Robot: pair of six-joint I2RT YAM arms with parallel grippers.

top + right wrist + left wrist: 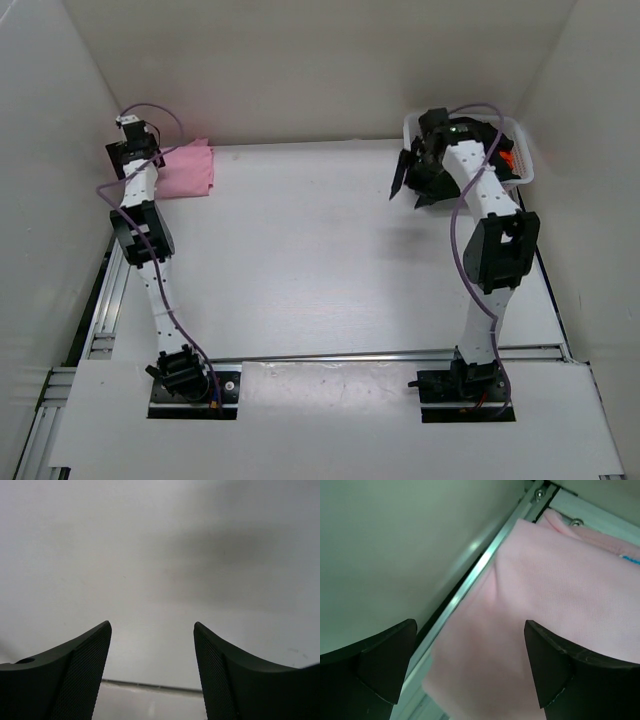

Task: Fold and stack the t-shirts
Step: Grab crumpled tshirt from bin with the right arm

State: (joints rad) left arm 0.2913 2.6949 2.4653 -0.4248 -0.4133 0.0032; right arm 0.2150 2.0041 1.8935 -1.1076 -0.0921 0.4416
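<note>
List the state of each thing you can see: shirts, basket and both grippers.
pink t-shirt, folded, flat at the far left of the table, not gripped.
orange t-shirt, in the basket, mostly hidden.
basket, upright at the far right.
left gripper, open above the pink t-shirt.
right gripper, open, empty.

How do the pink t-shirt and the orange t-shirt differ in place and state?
The pink t-shirt lies on the table, at its far left corner; the orange t-shirt sits in the white basket at the far right. The pink one is folded flat and shows plainly; of the orange one only a small patch shows. Shared: both are plain cloth, and neither is held.
</note>
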